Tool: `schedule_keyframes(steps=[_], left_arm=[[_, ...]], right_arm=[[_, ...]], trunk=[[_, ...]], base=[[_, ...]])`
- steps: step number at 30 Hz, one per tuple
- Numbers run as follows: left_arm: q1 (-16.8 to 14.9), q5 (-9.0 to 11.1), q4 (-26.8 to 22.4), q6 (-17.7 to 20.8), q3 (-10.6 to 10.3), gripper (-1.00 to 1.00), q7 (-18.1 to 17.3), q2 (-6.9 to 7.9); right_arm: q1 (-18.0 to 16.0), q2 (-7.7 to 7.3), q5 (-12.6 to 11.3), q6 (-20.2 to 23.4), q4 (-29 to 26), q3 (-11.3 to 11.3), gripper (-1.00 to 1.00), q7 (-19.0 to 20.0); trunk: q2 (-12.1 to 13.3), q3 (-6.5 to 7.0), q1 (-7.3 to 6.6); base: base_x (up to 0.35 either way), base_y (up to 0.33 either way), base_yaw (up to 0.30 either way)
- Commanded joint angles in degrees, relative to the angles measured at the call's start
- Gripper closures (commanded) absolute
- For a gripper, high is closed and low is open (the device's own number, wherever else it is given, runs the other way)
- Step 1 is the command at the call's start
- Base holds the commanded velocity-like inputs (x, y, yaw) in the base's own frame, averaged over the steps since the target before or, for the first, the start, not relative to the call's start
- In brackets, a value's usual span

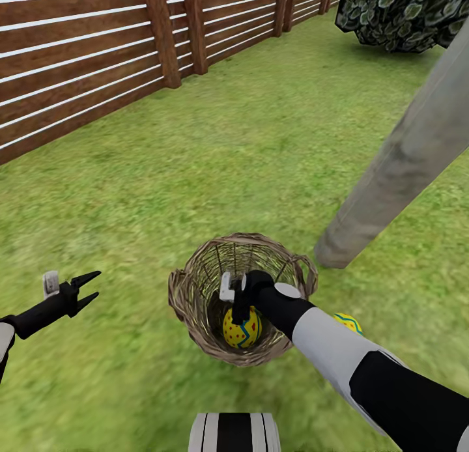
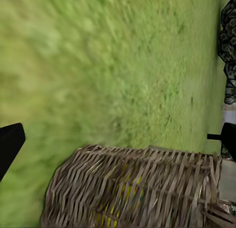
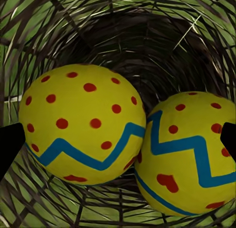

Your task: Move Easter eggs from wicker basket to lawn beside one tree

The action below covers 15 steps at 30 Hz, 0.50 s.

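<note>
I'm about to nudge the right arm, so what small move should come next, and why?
Probably ease the right gripper a little deeper and centre it on one Easter egg. Its fingertips look open at the frame edges, two eggs sit close below in the wicker basket, and neither is gripped.

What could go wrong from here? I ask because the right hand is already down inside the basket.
Two eggs sit touching, so the right hand may close on both or nudge one aside. The light wicker basket could tip as the arm lifts. A third egg lies on the lawn behind the forearm, which might knock it.

Yellow eggs [image 3: 83, 132], red dots, blue zigzag.
</note>
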Motion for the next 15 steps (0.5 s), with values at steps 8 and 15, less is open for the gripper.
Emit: schedule_keyframes(steps=[8,15], left_arm=[[0.0,-0.1,0.0,0.2,0.1,-1.0,-0.2,-0.01],[0.0,-0.1,0.0,0.2,0.1,-1.0,-0.2,-0.01]], right_arm=[[0.0,0.01,0.3,0.0,-0.1,0.1,-1.0,0.5],[0.0,0.03,0.1,-0.1,-0.1,0.1,-1.0,0.5]], trunk=[[-0.1,-0.7,0.07],[-0.1,-1.59,0.17]], base=[[0.0,0.0,0.0],[0.0,0.0,0.0]])
